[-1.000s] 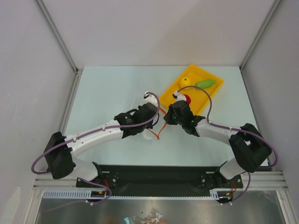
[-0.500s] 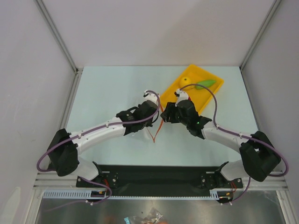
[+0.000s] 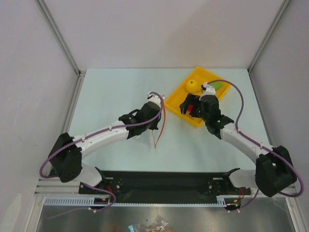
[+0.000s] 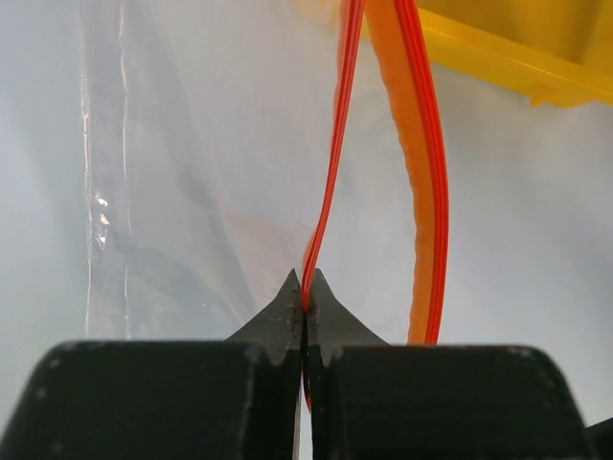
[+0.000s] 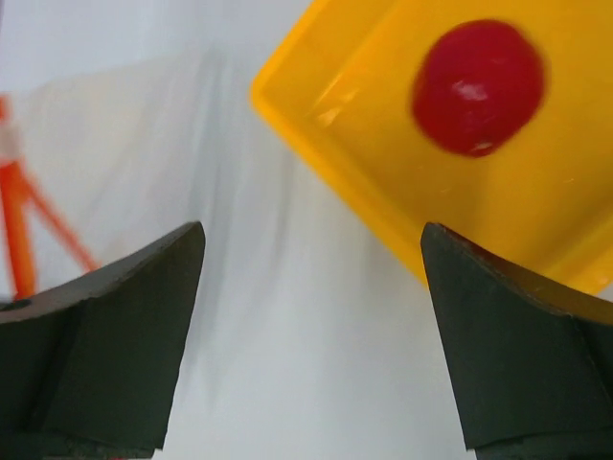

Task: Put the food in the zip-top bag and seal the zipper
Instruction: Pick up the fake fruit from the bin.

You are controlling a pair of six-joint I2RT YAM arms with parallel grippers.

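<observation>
Two grippers stand apart, with bare table (image 3: 111, 92) open wide toward 9 and 11 o'clock of the left gripper (image 4: 305, 303). Its jaws are clenched on one lip of the zipper (image 4: 330, 172); the other lip runs loose just beside it, and the clear zip-top bag (image 4: 163, 192) spreads at its 10 o'clock. Toward 2 o'clock the right gripper (image 5: 311, 235) is released, jaws wide, above the near rim of the yellow tray (image 5: 383, 153). The red fruit (image 5: 477, 86) lies at its 1 o'clock, with the lemon (image 3: 191, 84) and green vegetable (image 3: 219, 86) farther in.
</observation>
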